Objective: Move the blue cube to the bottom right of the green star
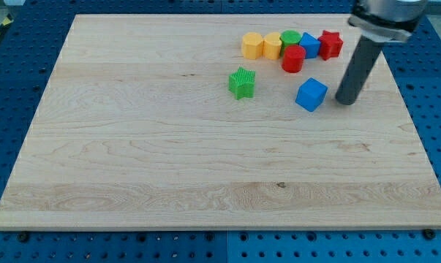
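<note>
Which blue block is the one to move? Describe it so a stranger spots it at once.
Start at the wooden board and find the row of blocks along its top right. Just below that row, the blue cube sits alone, right of the green star, with my tip just to its right. The other blue block sits inside the row.

Up top on the wooden bench [132, 161], a tight row: two yellow blocks [252, 45] [272, 45], green cylinder [290, 38], blue block [309, 45], red star [330, 44], red cylinder [292, 59] just below.

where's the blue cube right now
The blue cube sits in the board's upper right, to the view's right of the green star, just left of my tip and below the red cylinder.
</note>
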Controlling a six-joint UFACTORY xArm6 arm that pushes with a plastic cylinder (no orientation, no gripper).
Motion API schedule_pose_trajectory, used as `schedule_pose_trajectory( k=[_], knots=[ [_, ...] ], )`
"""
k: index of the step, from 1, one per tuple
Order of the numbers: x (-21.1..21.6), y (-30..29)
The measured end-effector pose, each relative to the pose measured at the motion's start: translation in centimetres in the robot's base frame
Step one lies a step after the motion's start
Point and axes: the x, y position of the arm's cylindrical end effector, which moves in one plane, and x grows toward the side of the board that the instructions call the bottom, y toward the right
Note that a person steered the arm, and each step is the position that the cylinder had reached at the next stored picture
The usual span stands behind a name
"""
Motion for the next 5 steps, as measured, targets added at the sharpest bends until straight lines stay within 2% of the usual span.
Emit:
schedule_pose_trajectory(
  k=[1,2,3,4,5],
  knots=[
    [0.0,-5.3],
    [0.0,-7.7],
    [-0.4,-6.8],
    [-2.6,-4.7],
    [-3.6,-5.1]
  ],
)
